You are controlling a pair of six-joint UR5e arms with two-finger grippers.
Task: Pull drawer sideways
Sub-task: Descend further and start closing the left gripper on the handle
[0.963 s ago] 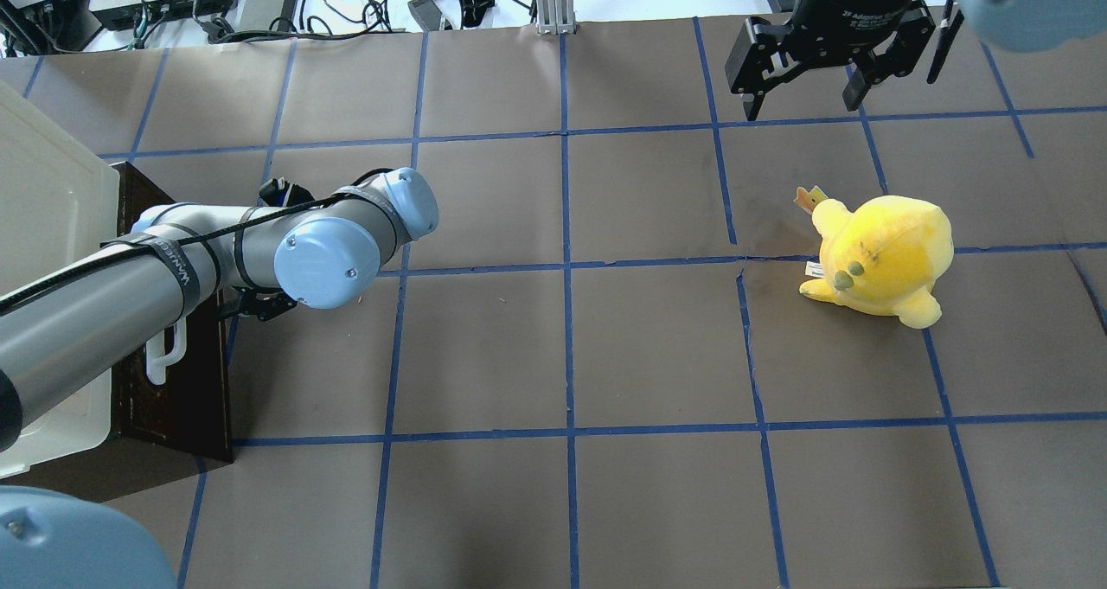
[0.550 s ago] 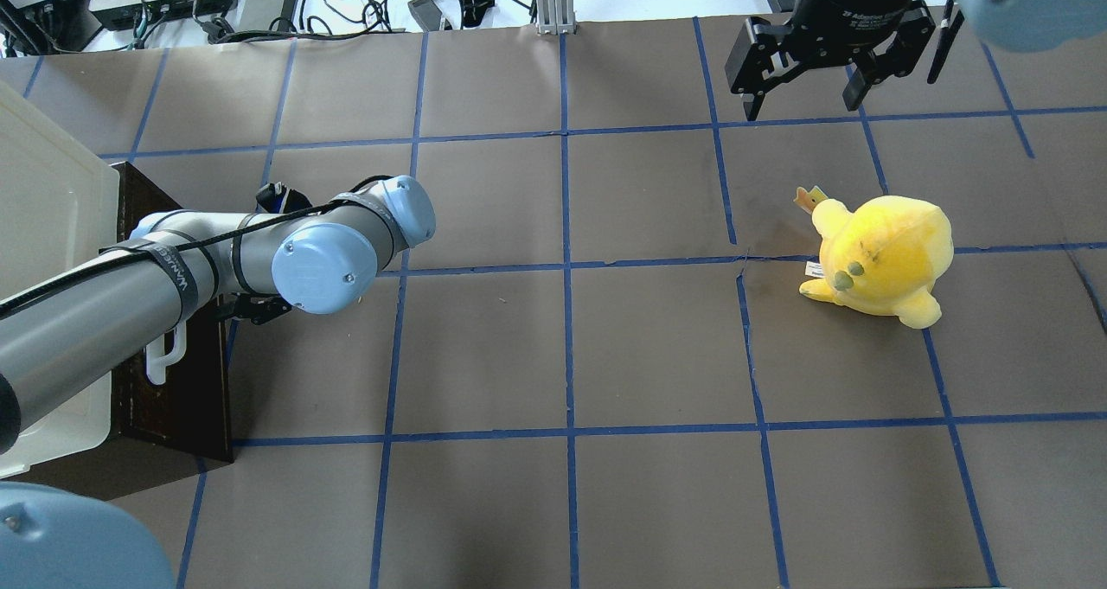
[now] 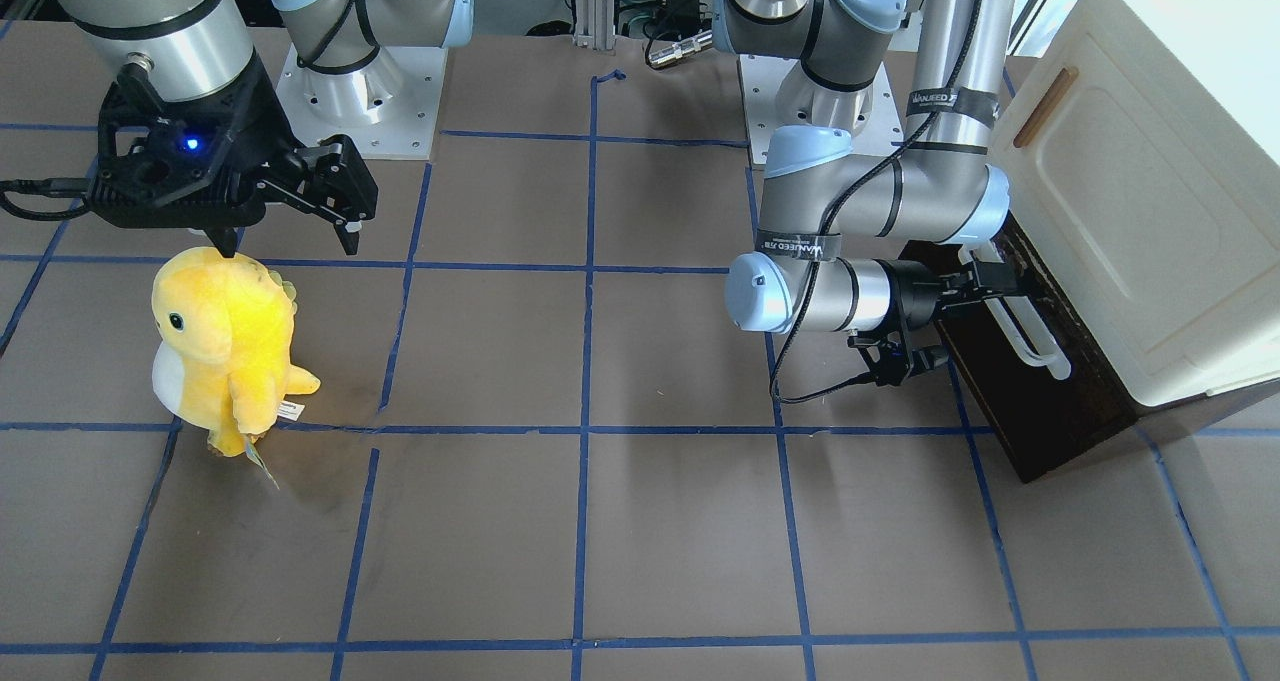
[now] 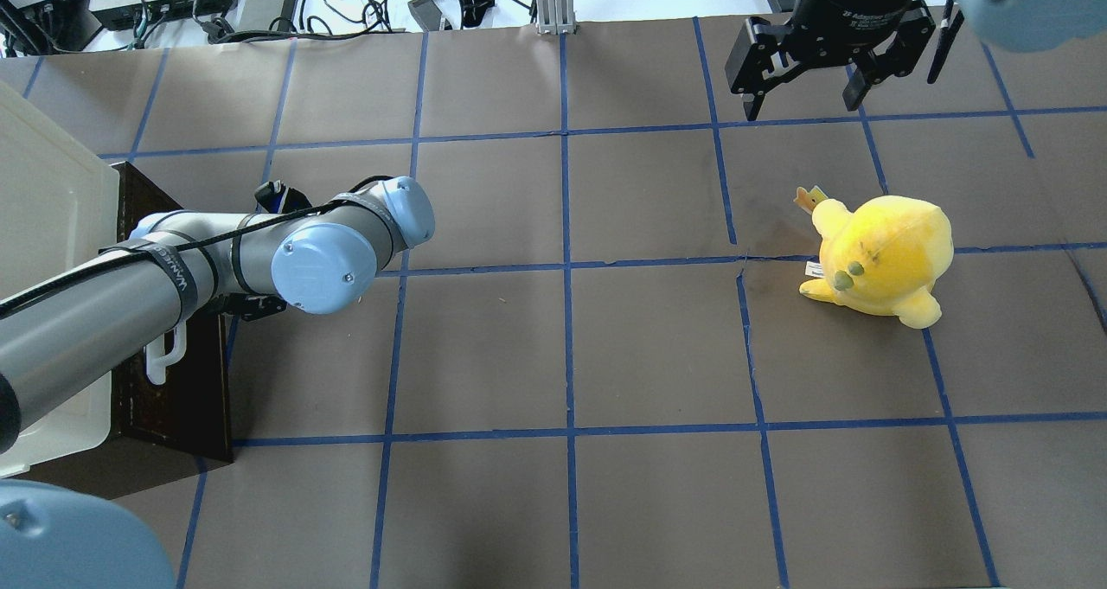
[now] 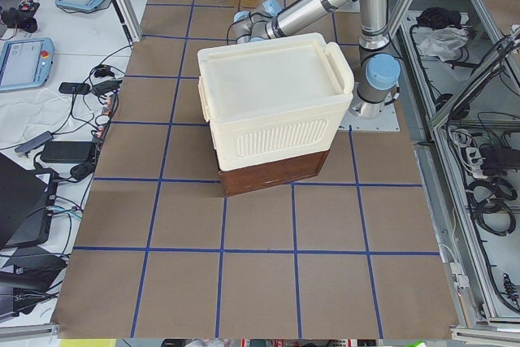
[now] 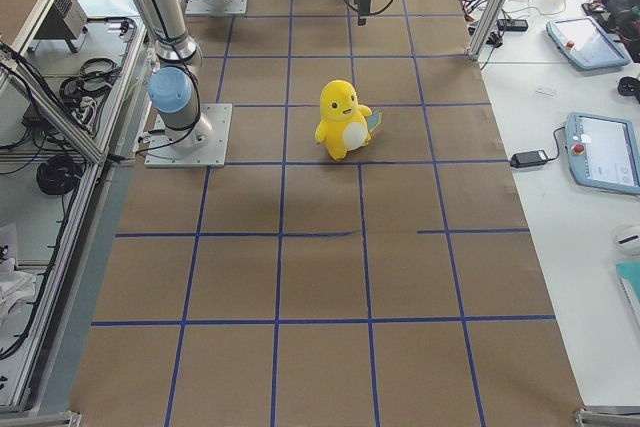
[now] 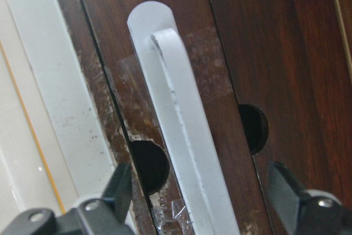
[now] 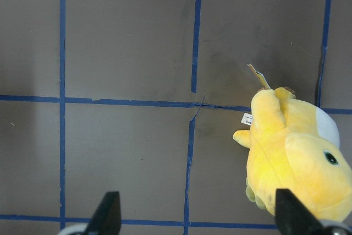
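The dark brown wooden drawer (image 3: 1035, 416) sits under the cream-white cabinet (image 3: 1130, 211), with a long white bar handle (image 3: 1035, 343) on its front. My left gripper (image 3: 985, 286) is open at the handle's upper end. In the left wrist view the handle (image 7: 181, 114) runs between the two fingers (image 7: 118, 188), and the gripper (image 7: 201, 185) straddles it and has begun to close. From overhead the drawer (image 4: 177, 390) and handle (image 4: 164, 355) show at the left, and my forearm mostly hides the gripper (image 4: 255, 305). My right gripper (image 4: 804, 96) is open and empty, far away.
A yellow plush toy (image 4: 882, 256) stands on the table's right half, under my right gripper (image 3: 290, 241); it also shows in the right wrist view (image 8: 297, 158). The cabinet door carries a small brown handle (image 3: 1045, 108). Brown paper with blue tape lines (image 4: 566, 269) covers the table.
My left arm has shifted slightly toward the drawer front. The right arm and the plush toy have not moved.
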